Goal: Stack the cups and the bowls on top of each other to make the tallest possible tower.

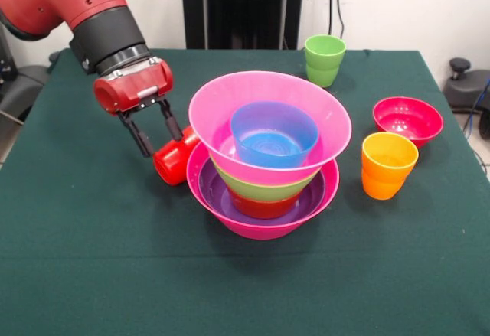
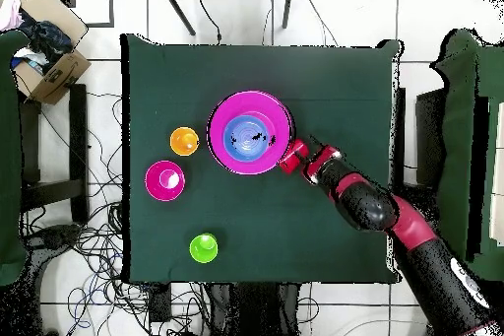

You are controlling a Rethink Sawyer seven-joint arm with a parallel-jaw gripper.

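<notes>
Nearest the front camera, the tower (image 1: pixel 264 171) stands a little forward of the middle of the green table (image 1: pixel 92 259). Its base is a large pink bowl (image 1: pixel 260 225) holding a purple bowl (image 1: pixel 218 194), then a red bowl (image 1: pixel 260 207), a lime green bowl (image 1: pixel 256 188), a second large pink bowl (image 1: pixel 222 99) and, on top, a blue bowl (image 1: pixel 273 133).

Just beside the base, on the picture's left, the gripper (image 1: pixel 162 138) is closed on the red cup (image 1: pixel 174 160), which lies tilted on its side, touching or nearly touching the rim of the bottom bowl. The fingers (image 1: pixel 138 137) reach down from the red wrist at a slant.

To the right of the tower stands the orange cup (image 1: pixel 388 164), upright and apart from it. Just behind that sits the crimson bowl (image 1: pixel 407 120), empty. Farthest back, near the table's far edge, the green cup (image 1: pixel 325 60) stands upright by itself.
</notes>
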